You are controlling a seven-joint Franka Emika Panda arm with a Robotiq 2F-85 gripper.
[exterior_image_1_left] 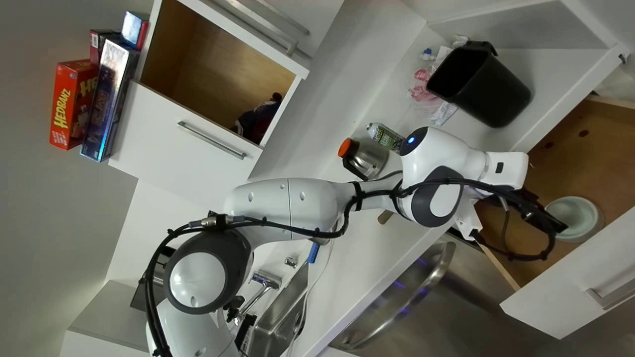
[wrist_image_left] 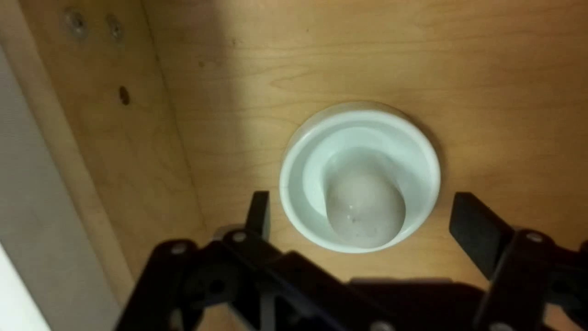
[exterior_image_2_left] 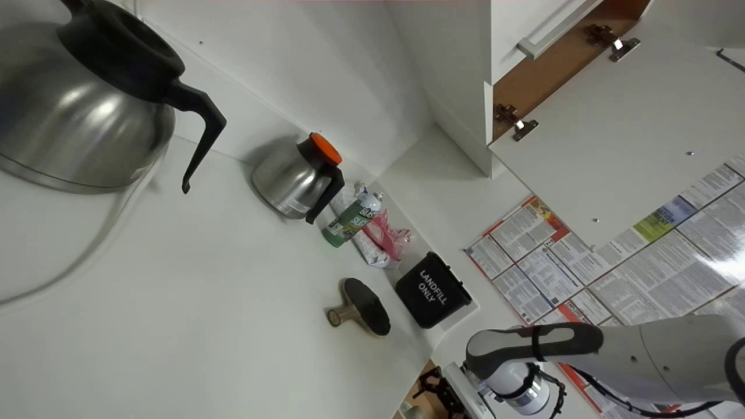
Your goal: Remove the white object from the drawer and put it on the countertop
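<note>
Reaching into the drawer (wrist_image_left: 257, 69) seems the step: the pincer (wrist_image_left: 364, 216), spread wide low in the wrist view, should straddle the central bowl (wrist_image_left: 314, 172), then close.

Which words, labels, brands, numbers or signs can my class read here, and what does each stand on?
"HEDBANZ": red box, in an exterior view.
"HE", the rest hidden: that box's second side.
"LANDFILL ONLY": black bin, in an exterior view.
Too small or blurred to read: blue box, spray can, printed sheets, jug labels, any other print.
</note>
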